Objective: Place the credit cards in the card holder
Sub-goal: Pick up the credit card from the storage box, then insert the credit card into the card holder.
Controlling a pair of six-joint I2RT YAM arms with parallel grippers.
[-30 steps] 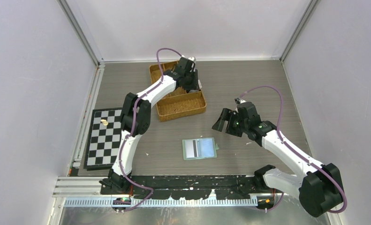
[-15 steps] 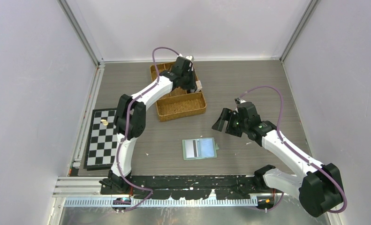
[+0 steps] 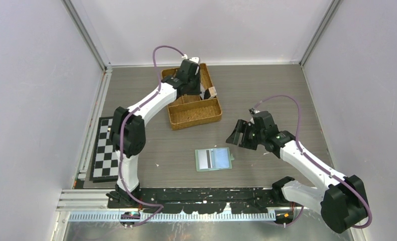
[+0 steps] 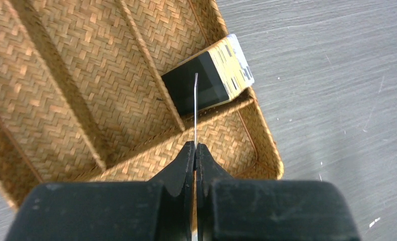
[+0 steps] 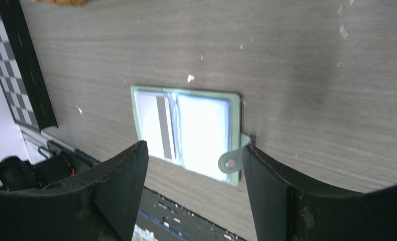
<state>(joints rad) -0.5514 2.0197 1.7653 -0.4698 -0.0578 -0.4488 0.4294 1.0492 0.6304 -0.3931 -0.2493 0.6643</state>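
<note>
The sage-green card holder (image 3: 214, 159) lies open on the table. It holds a silvery card with a dark stripe on the left (image 5: 156, 125) and a light blue card on the right (image 5: 204, 133). Its snap tab (image 5: 230, 162) points to the right. My left gripper (image 4: 195, 148) is shut on a thin card (image 4: 195, 108) seen edge-on and holds it above the woven tray (image 4: 60, 75). In the top view this gripper (image 3: 195, 86) is over the tray's back part. My right gripper (image 5: 195, 146) is open and empty, hovering above and to the right of the card holder, also in the top view (image 3: 235, 135).
The brown woven divided tray (image 3: 193, 115) stands at the back centre. A black box with a yellow-white label (image 4: 211, 80) leans in it. A chessboard (image 3: 106, 150) lies at the left, partly under my left arm. Side walls close in the table.
My left arm has swung its elbow to the left and drawn the gripper back over the tray. My right gripper has shifted slightly nearer and lower.
</note>
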